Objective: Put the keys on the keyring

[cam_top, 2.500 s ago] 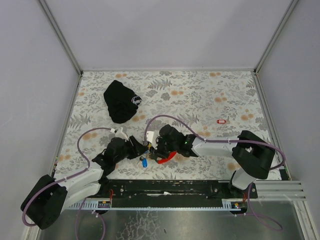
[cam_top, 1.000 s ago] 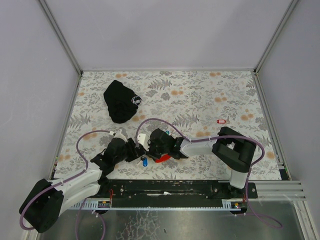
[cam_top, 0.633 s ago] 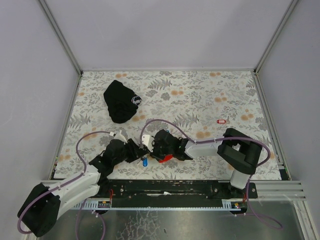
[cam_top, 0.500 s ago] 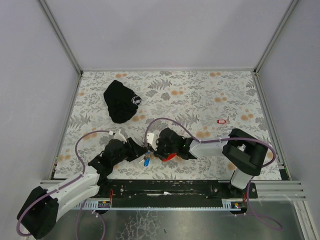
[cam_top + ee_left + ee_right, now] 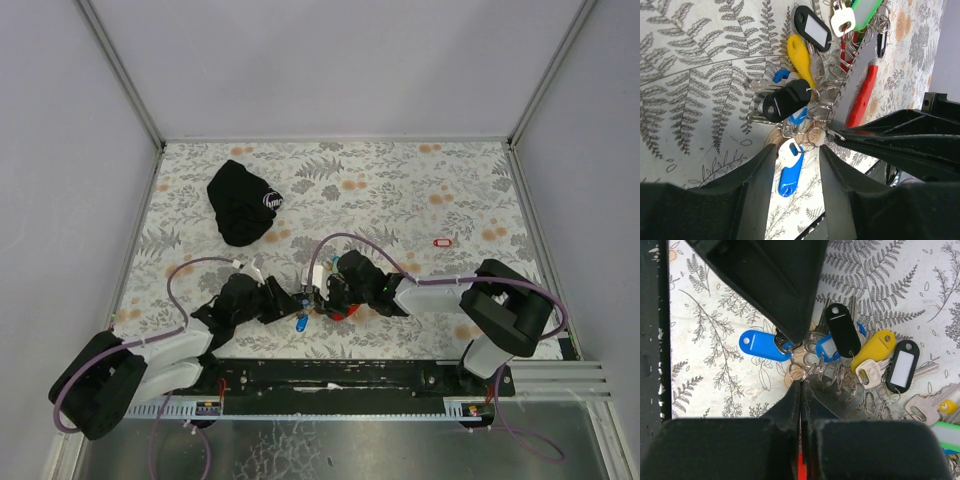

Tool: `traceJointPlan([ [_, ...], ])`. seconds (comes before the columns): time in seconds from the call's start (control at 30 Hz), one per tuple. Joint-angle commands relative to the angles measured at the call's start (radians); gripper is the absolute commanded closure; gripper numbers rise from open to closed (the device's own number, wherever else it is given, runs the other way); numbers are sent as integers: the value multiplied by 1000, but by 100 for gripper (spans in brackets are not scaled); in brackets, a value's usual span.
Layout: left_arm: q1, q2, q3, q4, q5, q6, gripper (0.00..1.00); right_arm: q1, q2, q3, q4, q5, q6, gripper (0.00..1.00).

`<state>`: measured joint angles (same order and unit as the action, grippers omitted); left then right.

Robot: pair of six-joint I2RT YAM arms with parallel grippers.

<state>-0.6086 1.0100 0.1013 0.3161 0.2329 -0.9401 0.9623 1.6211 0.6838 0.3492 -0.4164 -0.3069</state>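
Floral cloth covers the table (image 5: 450,180). A black pouch (image 5: 243,203) lies at far left, and one red tag (image 5: 443,242) sits alone, well apart on the right. Both arms reach in low and meet at the near middle, left arm from the left and right arm from the right.

The keys (image 5: 810,85) lie in a bunch on the cloth just between the two tips, their wire rings tangled along a grey strip (image 5: 855,85). The left gripper (image 5: 796,147) has its jaws partly apart. The blue tag (image 5: 760,346) lies lengthwise in that gap, its ring end pointing away from the wrist and toward the bunch. Whether the fingers touch it I cannot tell.

The right gripper (image 5: 800,385) is pressed fully closed, with its thin tip set among the small rings just beside the blue tag's ring end. Whether a wire is nipped there is hidden.

My reading is that the coming move turns on this short span. The blue tag's ring lies at the left edge of the bunch and faces the right tip, with both arms about equally close.
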Motion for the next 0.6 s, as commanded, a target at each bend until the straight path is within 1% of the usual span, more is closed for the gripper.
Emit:
traceJointPlan([
  [0.0,-7,65,48,148,38,58,60,-20,-59,-13,52,-74,-55,100],
  [0.17,-5,21,33,220,-34,207,59,-68,-114,-39,61,-122,-72,100],
  [0.27,-5,0,-17,365,-37,308,58,-102,-146,-52,63,-160,-83,100],
  [0.33,-5,18,-49,489,-37,361,58,-126,-168,-66,72,-186,-93,100],
  [0.47,-5,95,-67,719,46,466,58,-155,-209,-82,79,-223,-119,100],
  [0.53,-5,130,-56,778,130,525,58,-169,-227,-78,68,-246,-132,100],
  [0.57,-5,140,-43,777,170,567,58,-176,-236,-74,58,-254,-142,100],
])
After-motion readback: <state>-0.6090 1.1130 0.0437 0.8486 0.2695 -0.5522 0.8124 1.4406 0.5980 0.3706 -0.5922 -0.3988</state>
